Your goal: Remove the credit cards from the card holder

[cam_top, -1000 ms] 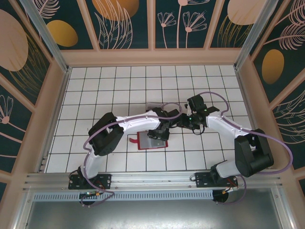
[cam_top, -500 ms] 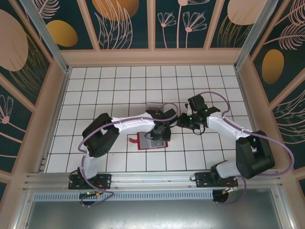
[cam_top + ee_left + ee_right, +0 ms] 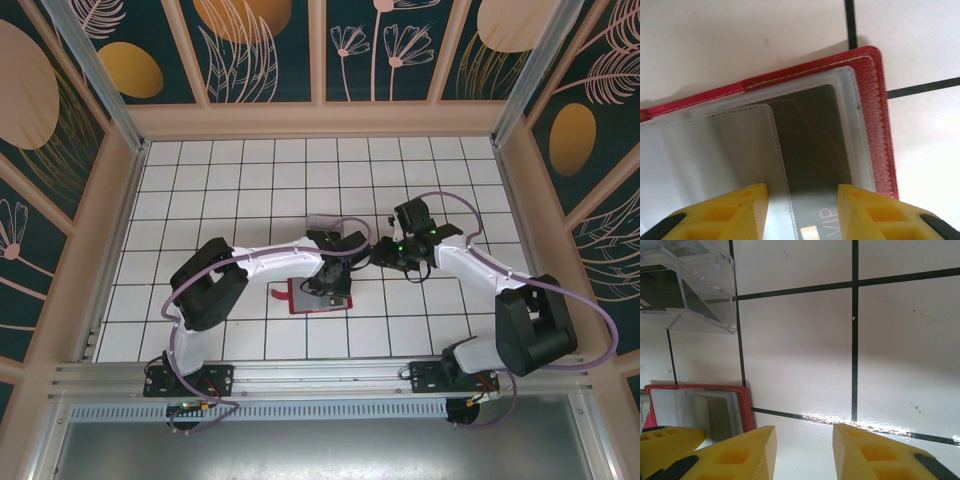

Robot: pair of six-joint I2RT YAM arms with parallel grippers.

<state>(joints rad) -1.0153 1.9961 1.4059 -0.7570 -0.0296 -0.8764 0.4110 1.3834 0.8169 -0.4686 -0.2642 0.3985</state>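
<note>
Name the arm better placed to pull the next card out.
Left: the left gripper hangs open over the dark card in the card holder; the right gripper sits over bare tile.

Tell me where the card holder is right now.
In the top view the card holder lies open on the tiled table, just left of centre, under the left hand, with the clear plastic box beyond it.
</note>
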